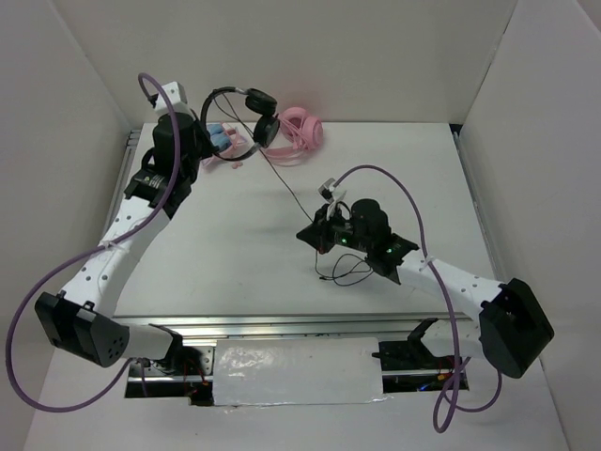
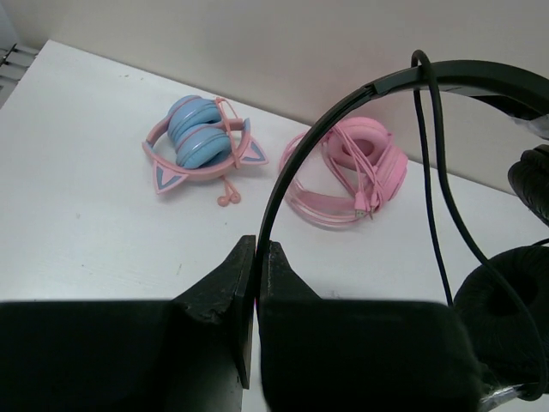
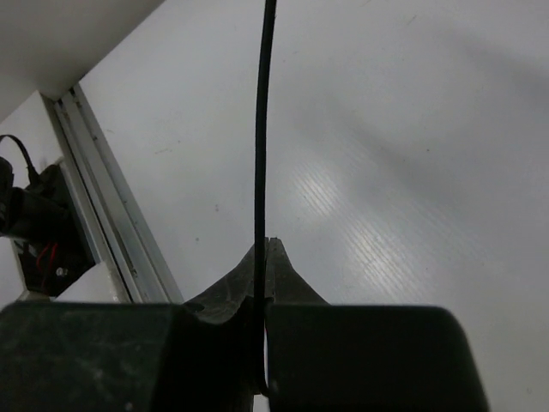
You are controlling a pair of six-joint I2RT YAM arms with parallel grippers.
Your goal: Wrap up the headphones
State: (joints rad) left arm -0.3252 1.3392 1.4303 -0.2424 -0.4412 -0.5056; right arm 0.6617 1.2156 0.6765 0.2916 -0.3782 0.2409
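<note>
The black headphones [image 1: 255,111] hang in the air at the back left. My left gripper [image 1: 205,132] is shut on their thin headband [image 2: 343,107]. In the left wrist view the band rises from between my shut left gripper [image 2: 257,245], with an earcup [image 2: 506,300] at the right. The thin black cable [image 1: 286,183] runs taut from the earcups down to my right gripper [image 1: 315,235], which is shut on it. In the right wrist view the cable [image 3: 262,129] passes straight between my shut right gripper [image 3: 264,245]. The cable's loose end [image 1: 346,272] lies looped on the table.
All-pink headphones [image 1: 300,132] and pink headphones with blue earcups [image 1: 223,139] lie at the back, under and beside the held pair; both also show in the left wrist view [image 2: 360,172] [image 2: 199,137]. White walls enclose three sides. A metal rail [image 1: 127,160] runs along the left.
</note>
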